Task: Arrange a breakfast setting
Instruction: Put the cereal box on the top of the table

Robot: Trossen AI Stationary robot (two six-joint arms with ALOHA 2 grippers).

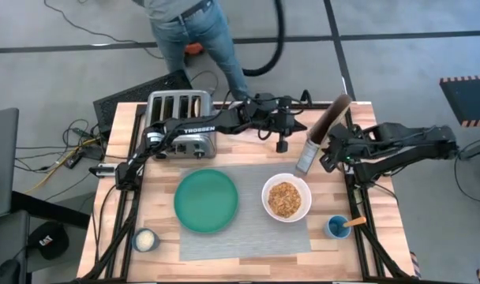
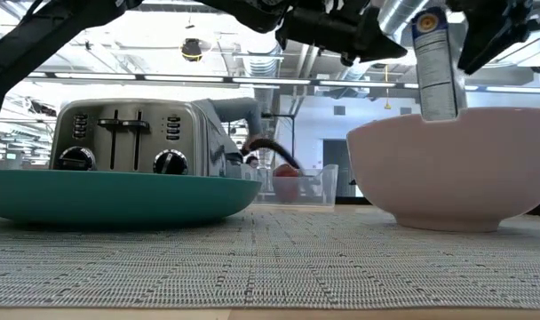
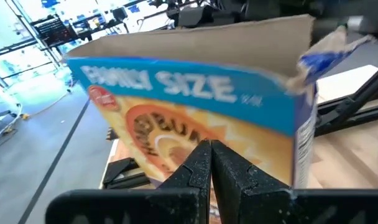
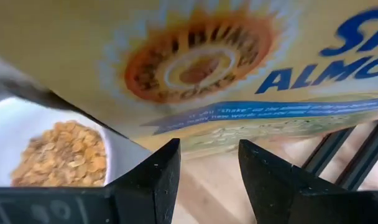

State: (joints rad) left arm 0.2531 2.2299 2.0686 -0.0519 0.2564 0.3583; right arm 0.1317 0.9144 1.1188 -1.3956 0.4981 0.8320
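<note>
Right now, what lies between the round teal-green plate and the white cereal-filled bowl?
Only a bare strip of the grey rectangular placemat, as the high view shows.

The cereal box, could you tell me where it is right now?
High view: the cereal box stands on the table just behind the bowl's far right rim, beside the right gripper.

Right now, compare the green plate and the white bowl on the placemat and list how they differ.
The teal plate is empty; the white bowl holds tan cereal. The plate is wider and flat with a low rim, while the bowl is smaller across but deeper, standing taller in the low view. The cereal box beside the right gripper stands just behind the bowl, not the plate. Both are round and sit upright, side by side on the grey placemat.
</note>
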